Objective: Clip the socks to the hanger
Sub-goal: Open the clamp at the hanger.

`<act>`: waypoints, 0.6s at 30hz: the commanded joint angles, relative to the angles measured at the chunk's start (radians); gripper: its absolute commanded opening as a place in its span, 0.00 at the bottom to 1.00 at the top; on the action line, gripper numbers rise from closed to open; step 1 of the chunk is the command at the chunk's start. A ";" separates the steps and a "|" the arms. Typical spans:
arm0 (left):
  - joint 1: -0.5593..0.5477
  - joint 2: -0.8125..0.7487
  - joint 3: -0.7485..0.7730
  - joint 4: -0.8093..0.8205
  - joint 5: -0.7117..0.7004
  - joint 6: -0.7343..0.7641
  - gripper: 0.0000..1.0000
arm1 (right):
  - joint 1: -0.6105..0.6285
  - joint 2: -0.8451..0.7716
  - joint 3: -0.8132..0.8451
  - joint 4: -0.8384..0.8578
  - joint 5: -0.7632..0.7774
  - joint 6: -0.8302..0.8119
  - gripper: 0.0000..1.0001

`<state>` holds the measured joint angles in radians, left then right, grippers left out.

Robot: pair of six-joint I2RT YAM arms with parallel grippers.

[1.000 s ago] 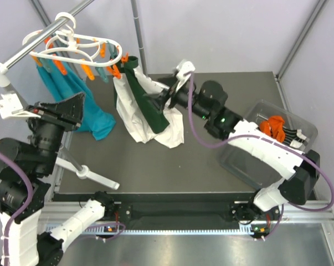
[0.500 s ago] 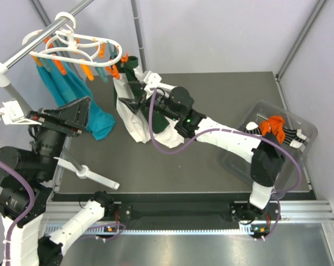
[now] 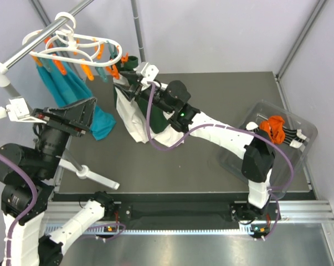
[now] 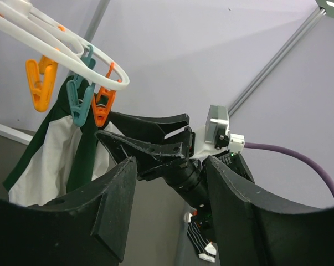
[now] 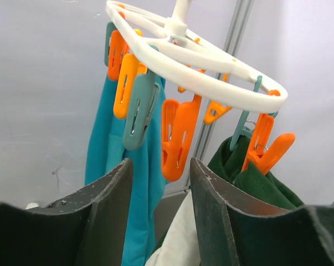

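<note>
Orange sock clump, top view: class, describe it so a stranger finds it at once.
At the right edge of the dark table sits a clear plastic bin. The orange sock clump lies inside it, the only bright piece beside dark white-striped socks.

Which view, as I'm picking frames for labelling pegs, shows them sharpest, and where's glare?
Right wrist: hanger and orange pegs crisp, evenly lit; right claw's fingers dark and soft. Left wrist: pegs sharp but small; left claw's fingers black silhouettes. Top external: even light, a bright strip glaring at the near edge.
</note>
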<state>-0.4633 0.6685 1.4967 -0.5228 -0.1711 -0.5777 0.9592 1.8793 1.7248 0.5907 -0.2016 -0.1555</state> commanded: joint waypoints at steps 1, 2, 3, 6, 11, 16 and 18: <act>0.005 0.039 0.002 0.050 0.044 -0.005 0.58 | -0.004 0.026 0.056 0.050 0.004 0.004 0.45; 0.005 0.040 0.005 0.052 0.048 -0.013 0.57 | -0.004 0.029 0.059 0.052 0.001 0.007 0.45; 0.005 0.048 0.007 0.052 0.056 -0.016 0.57 | -0.005 0.030 0.064 0.054 0.001 0.013 0.44; 0.005 0.062 0.017 0.052 0.074 -0.033 0.56 | -0.005 0.049 0.082 0.055 -0.001 0.022 0.43; 0.005 0.082 0.033 0.052 0.093 -0.043 0.55 | -0.011 0.061 0.111 0.061 -0.004 0.040 0.41; 0.005 0.085 0.030 0.052 0.096 -0.048 0.55 | -0.011 0.080 0.147 0.047 -0.010 0.053 0.40; 0.006 0.089 0.033 0.052 0.094 -0.050 0.54 | -0.011 0.084 0.153 0.049 -0.010 0.062 0.36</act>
<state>-0.4633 0.7490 1.5009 -0.5232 -0.0929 -0.6193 0.9535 1.9526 1.8229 0.5999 -0.2016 -0.1165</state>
